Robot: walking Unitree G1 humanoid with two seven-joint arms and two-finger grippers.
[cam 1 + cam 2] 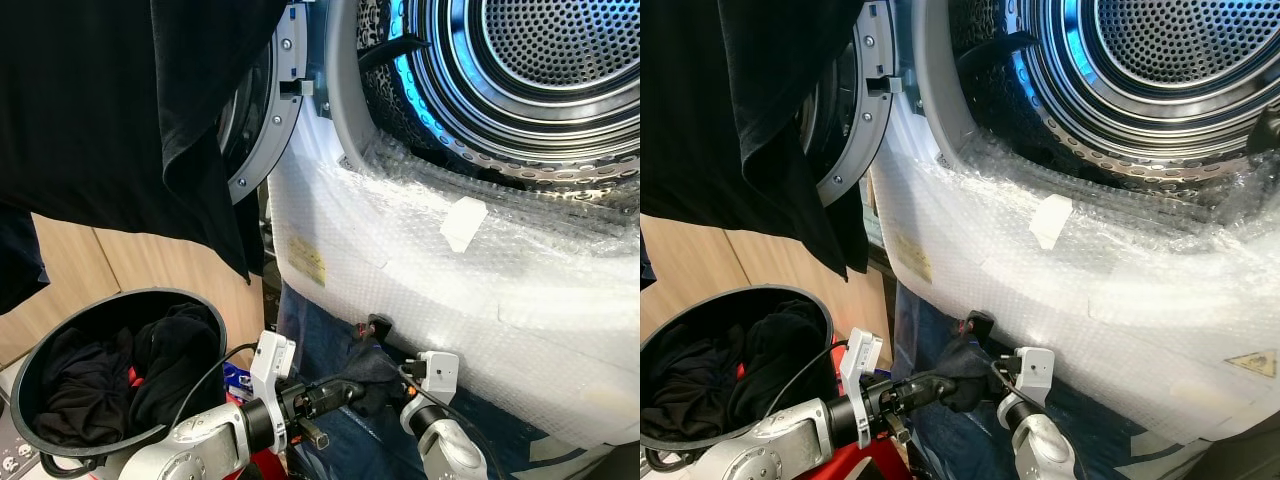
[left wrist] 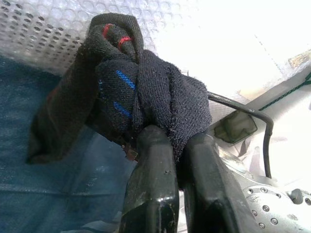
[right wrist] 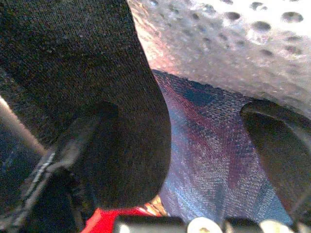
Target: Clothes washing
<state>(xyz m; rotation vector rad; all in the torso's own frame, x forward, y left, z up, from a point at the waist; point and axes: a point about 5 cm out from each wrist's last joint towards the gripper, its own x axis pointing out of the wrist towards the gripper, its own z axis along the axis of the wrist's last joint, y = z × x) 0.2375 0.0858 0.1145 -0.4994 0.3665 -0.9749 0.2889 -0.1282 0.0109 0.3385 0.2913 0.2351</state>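
Black sock (image 2: 146, 92) pinched in closed left gripper (image 1: 340, 392) fingers; right gripper (image 3: 204, 160) fingers parted, empty. Loading step (judged): lift toward drum (image 1: 540, 60), 1 o'clock.

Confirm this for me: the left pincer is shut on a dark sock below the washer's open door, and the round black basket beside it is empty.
Not quite. The left pincer is shut on the dark sock below the washer's open door, but the round black basket is not empty: the left eye view shows dark clothes heaped inside it.
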